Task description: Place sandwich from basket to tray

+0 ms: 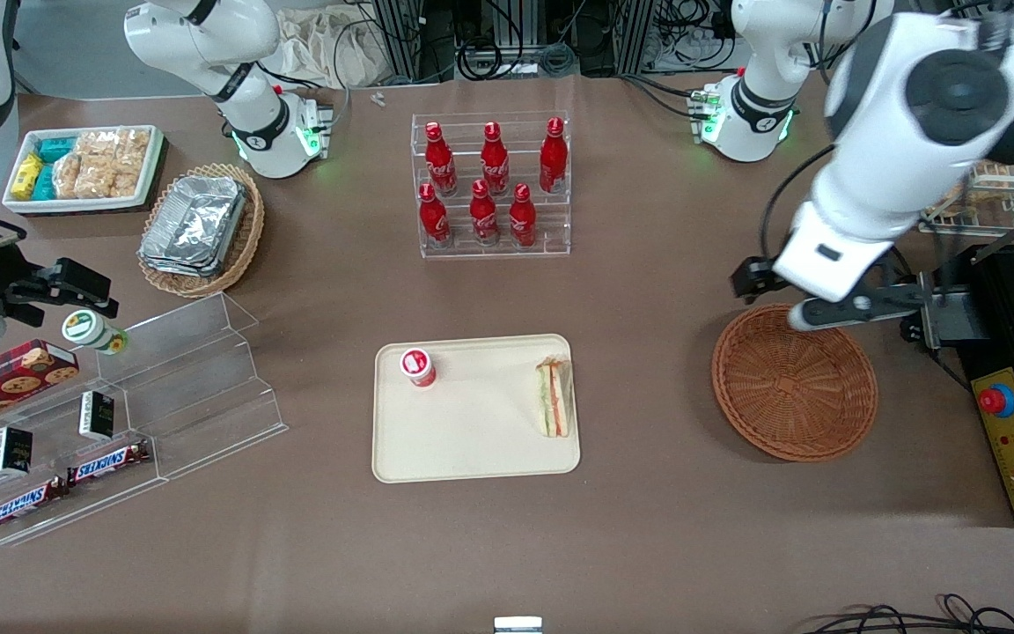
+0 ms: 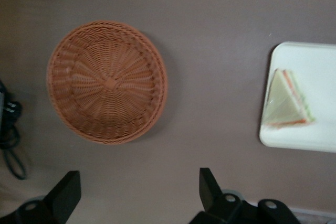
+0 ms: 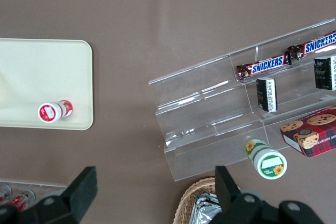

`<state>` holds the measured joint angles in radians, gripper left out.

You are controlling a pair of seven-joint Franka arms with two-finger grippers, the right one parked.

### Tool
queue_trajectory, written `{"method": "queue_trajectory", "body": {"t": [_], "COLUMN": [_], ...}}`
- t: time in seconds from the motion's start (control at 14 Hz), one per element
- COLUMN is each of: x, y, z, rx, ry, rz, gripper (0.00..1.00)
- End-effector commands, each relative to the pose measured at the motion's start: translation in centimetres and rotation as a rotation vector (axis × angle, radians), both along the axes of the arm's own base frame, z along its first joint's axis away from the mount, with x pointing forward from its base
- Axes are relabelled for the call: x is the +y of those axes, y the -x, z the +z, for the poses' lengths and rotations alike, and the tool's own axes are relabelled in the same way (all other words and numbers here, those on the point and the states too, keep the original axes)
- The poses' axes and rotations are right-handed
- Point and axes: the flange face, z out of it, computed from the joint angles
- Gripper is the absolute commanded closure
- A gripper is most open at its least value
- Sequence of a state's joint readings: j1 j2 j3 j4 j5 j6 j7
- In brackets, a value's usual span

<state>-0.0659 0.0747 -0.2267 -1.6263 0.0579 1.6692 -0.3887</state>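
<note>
While the hand (image 2: 137, 195) hovers apparently open, above the basket (image 1: 794, 382)

Brown table (image 1: 648, 299) with tray (image 1: 472, 440), basket (image 1: 794, 387), bottle rack (image 1: 494, 189), acrylic shelf (image 1: 164, 414).

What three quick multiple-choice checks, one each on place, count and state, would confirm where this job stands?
1. Where is the sandwich?
A. in the basket
B. on the tray
C. on the bare table

2. How many red bottles stand in the clear rack?
A. four
B. six
C. eight

3. How is the claw?
A. open, holding nothing
B. shut on the sandwich
C. shut on the cup

Answers:
1 B: the sandwich lies on the tray, at its edge nearest the basket.
2 B: two rows of three.
3 A: the wrist view shows the fingers spread, nothing between them, high above the table beside the basket, which holds nothing.
</note>
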Motion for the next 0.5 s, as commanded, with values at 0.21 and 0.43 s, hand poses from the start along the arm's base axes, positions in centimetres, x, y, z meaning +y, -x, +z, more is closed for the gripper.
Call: {"method": "queue_trajectory", "body": {"t": [0.21, 0.43], "x": [9.7, 11.7], "y": [1.6, 0.8], "z": [2.3, 3.1], "rx": [0.076, 0.054], "ry": [0.013, 0.006], "rz": [-0.190, -0.171], "gripper": [0.00, 0.00]}}
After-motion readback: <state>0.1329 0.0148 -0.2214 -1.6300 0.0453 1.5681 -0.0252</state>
